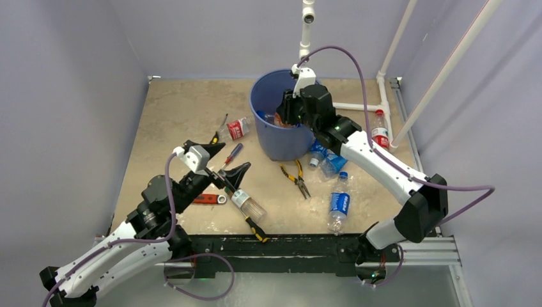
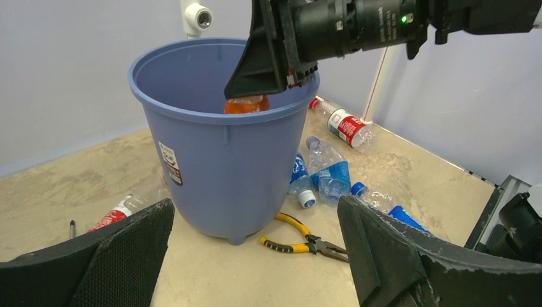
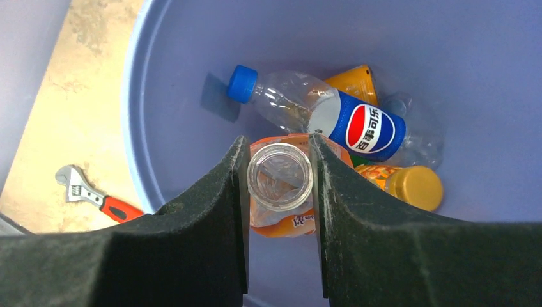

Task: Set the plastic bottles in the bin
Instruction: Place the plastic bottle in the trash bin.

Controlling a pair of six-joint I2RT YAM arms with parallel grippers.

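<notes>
Bin (image 2: 224,173): periwinkle blue, with a white-and-red sticker on its side. Pepsi bottle (image 3: 358,125), upper centre: clear, blue cap, blue label with red-white roundel. Orange-labelled bottle (image 3: 280,179): clear. Pliers (image 2: 297,243): yellow and black handles. Wrench (image 3: 96,198), lower left: red handle, silver head.

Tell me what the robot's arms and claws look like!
The left arm and right arm have white shells and chunky black joints. A purple cable loops along each. The left gripper and right gripper have two black, rough wedge-shaped fingers. A green light glows on the right wrist.
</notes>
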